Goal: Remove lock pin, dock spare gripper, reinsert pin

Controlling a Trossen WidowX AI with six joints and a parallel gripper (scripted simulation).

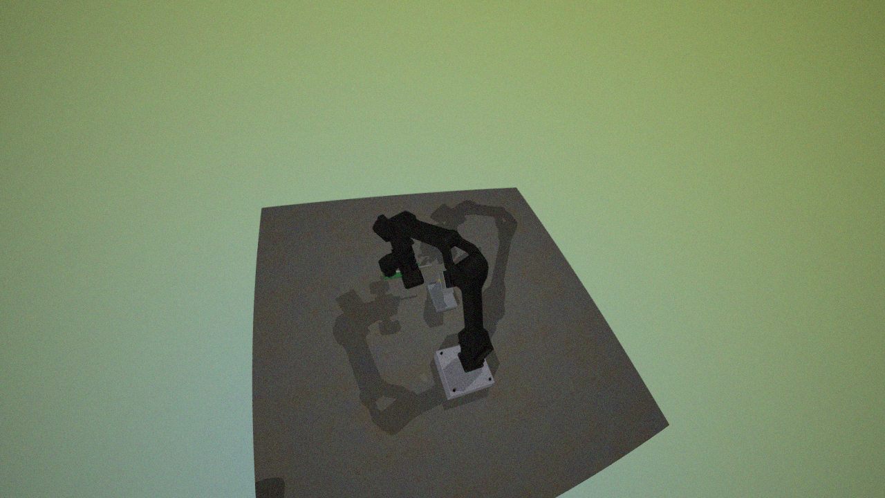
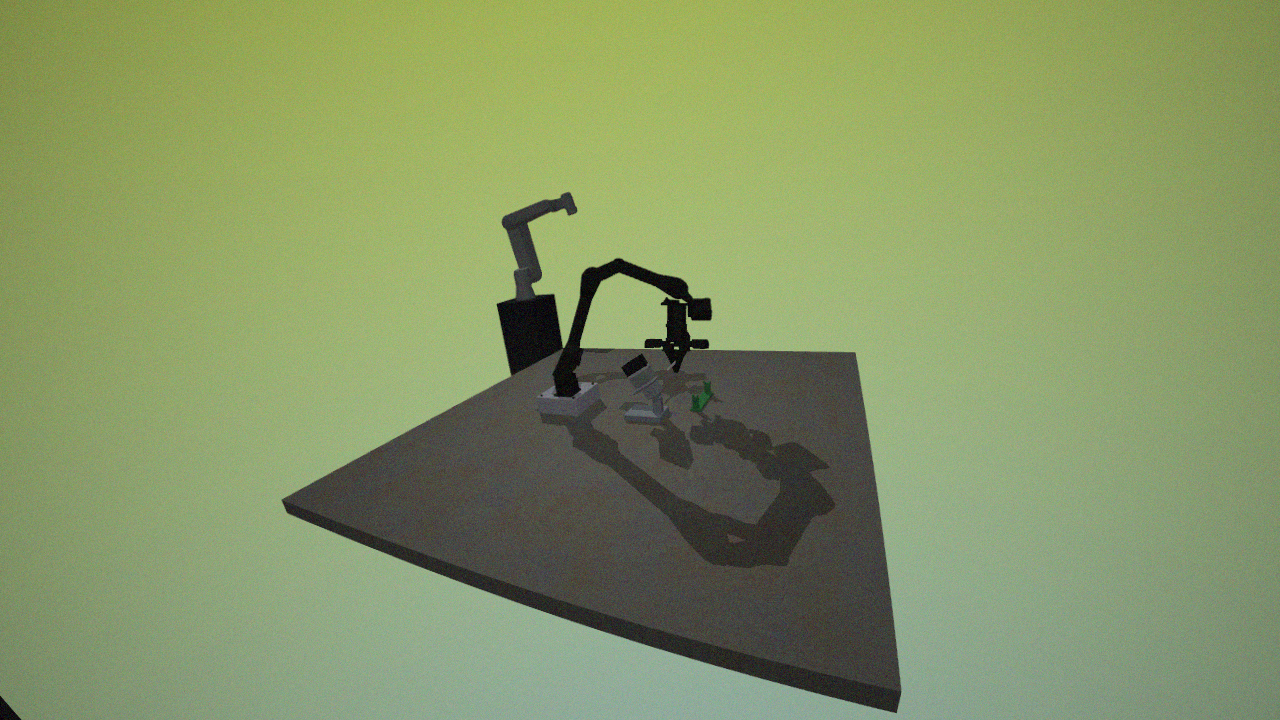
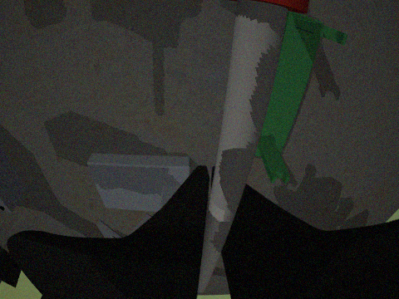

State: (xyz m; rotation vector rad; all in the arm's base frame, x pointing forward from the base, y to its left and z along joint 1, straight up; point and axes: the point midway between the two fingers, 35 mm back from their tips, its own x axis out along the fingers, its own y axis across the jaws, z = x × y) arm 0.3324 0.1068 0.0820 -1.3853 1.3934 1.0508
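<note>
My gripper (image 2: 676, 366) (image 3: 208, 174) is shut on the pale grey lock pin (image 3: 243, 83) (image 1: 424, 265), a rod with a red head (image 3: 300, 5). It holds the pin above the table. The green cradle (image 1: 390, 274) (image 2: 703, 400) (image 3: 291, 83) stands below, beside the pin in the wrist view, and nothing shows in it. The mount's pale blue-grey base (image 1: 442, 298) (image 2: 646, 416) (image 3: 137, 159) stands between the cradle and the arm's base. A tilted pale part with a black block (image 2: 634, 366) is on top of the mount. I cannot tell whether this is the spare gripper docked; the socket's hole is not visible.
The arm's white base (image 1: 458, 384) (image 2: 559, 404) stands on the table (image 1: 556, 396) (image 2: 447, 501). Large arm shadows fall across the table. A grey second arm (image 2: 521, 246) stands on a black pedestal (image 2: 529, 335) behind the table's edge.
</note>
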